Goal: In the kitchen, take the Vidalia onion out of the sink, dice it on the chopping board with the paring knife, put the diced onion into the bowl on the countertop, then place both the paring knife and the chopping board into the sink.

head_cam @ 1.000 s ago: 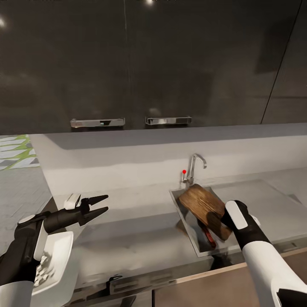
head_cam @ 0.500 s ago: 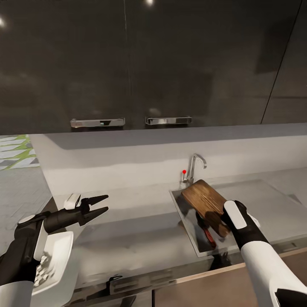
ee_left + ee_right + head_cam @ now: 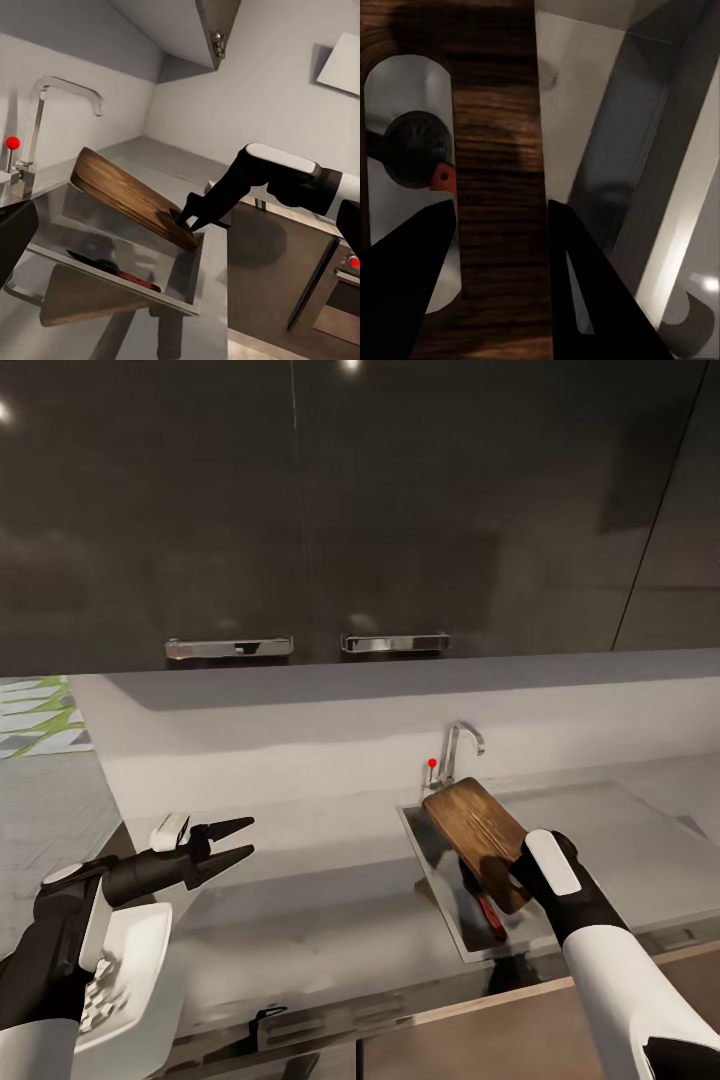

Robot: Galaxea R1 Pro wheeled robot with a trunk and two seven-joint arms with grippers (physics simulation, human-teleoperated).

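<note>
The chopping board [image 3: 476,830] has tilted up, right hand [image 3: 515,870] clamping it.

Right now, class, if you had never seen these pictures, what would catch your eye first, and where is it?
The brown chopping board stands out, tilted over the steel sink, with the right gripper shut on its handle end. Below it in the basin lies the red-handled knife. At the left, the left gripper hangs open above the grey countertop.

I can't read any text, label, brand or number in these views. Nearest to a sign is a plain red dot on the tap [image 3: 456,752], with no lettering on it.
</note>
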